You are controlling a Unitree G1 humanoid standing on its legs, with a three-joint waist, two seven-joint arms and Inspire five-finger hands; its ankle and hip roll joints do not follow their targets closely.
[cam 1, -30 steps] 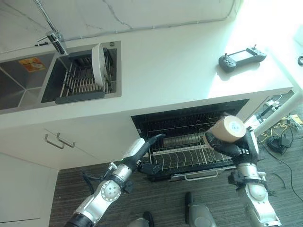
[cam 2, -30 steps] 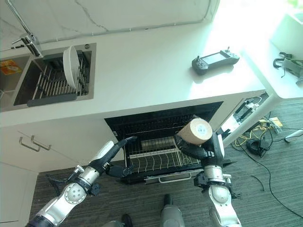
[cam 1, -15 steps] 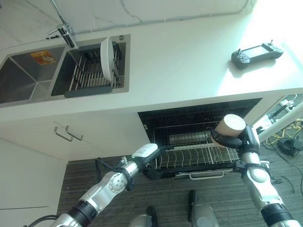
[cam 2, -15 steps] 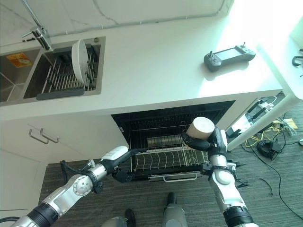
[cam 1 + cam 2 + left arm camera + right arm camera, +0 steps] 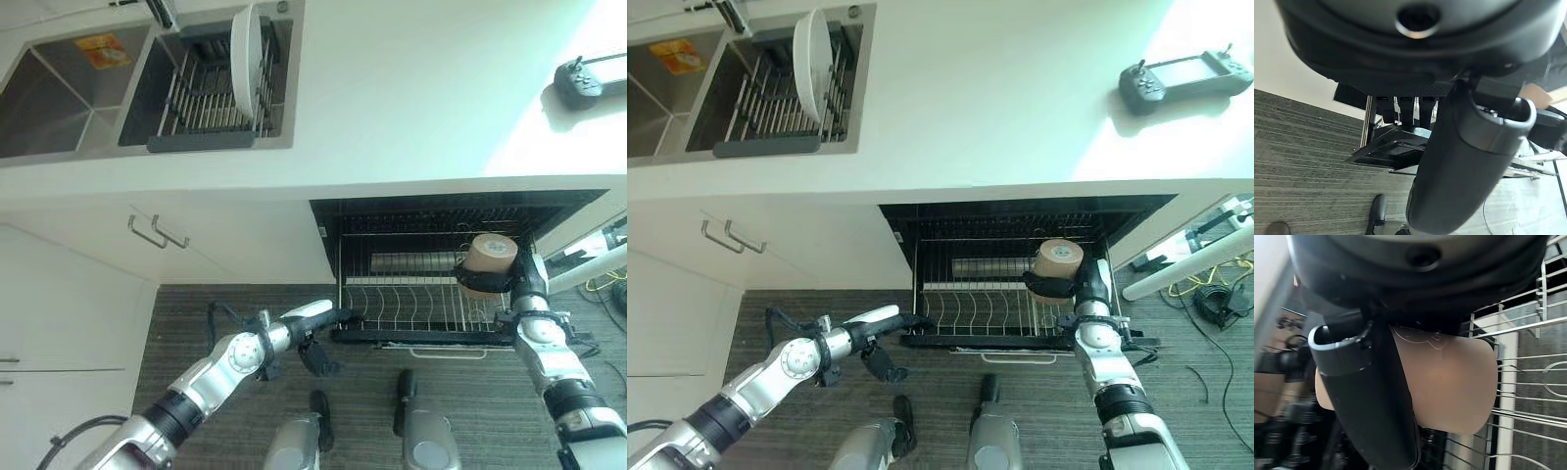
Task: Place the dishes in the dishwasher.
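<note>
A tan cup (image 5: 491, 257) is held upside down in my right hand (image 5: 522, 286), whose thumb and fingers curl round it (image 5: 1449, 382). It hangs over the right end of the pulled-out wire rack (image 5: 411, 311) of the open dishwasher (image 5: 451, 211). My left hand (image 5: 312, 321) is low at the rack's front left corner, fingers stretched toward the rack edge (image 5: 1396, 147) and holding nothing. A white plate (image 5: 245, 47) stands upright in the sink's drying rack (image 5: 201, 103).
A steel cylinder (image 5: 409, 262) lies at the back of the dishwasher rack. A black controller (image 5: 591, 78) rests on the white counter (image 5: 411, 88) at the right. Cabinet handles (image 5: 157, 232) sit left of the dishwasher. Cables (image 5: 1210, 294) lie on the floor at the right.
The camera has shifted, so the whole scene sits higher. My right hand has lowered the cup toward the rack's right end. My left hand has dropped to the rack's front left corner.
</note>
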